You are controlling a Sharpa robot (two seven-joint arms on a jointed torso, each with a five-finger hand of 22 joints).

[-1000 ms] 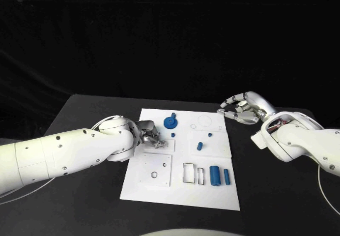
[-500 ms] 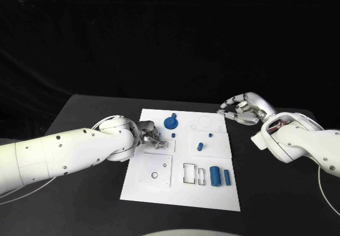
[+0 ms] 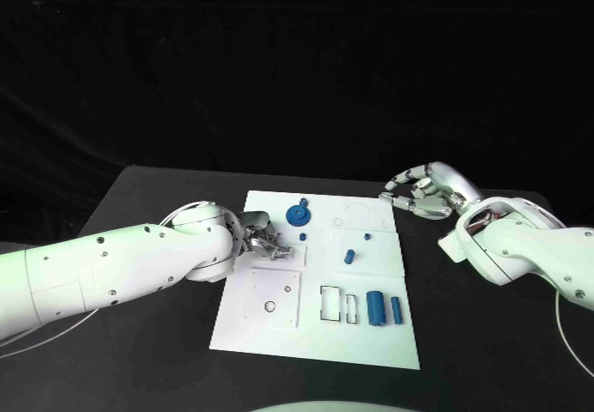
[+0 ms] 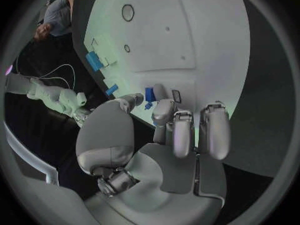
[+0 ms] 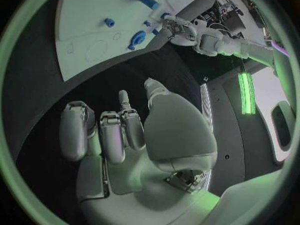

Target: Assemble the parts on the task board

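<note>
The white task board (image 3: 316,330) lies in the middle of the table. My left hand (image 3: 265,239) is low over the board's left edge. Its thumb and fingertips do not hold the small blue part (image 4: 149,94) (image 3: 303,233) that shows beside the hand. A blue gear-like part (image 3: 299,213) sits just beyond it. Two short blue parts (image 3: 349,254) (image 3: 366,233) lie mid-board. Two blue cylinders (image 3: 374,306) (image 3: 397,309) lie side by side near the front right. My right hand (image 3: 426,192) hovers off the board's far right corner, fingers curled in on nothing.
Square and round recesses mark the board, among them a plate with two holes (image 3: 270,296) and narrow slots (image 3: 332,302). Black table (image 3: 148,223) surrounds the board on all sides. My right forearm (image 3: 520,249) lies over the table to the board's right.
</note>
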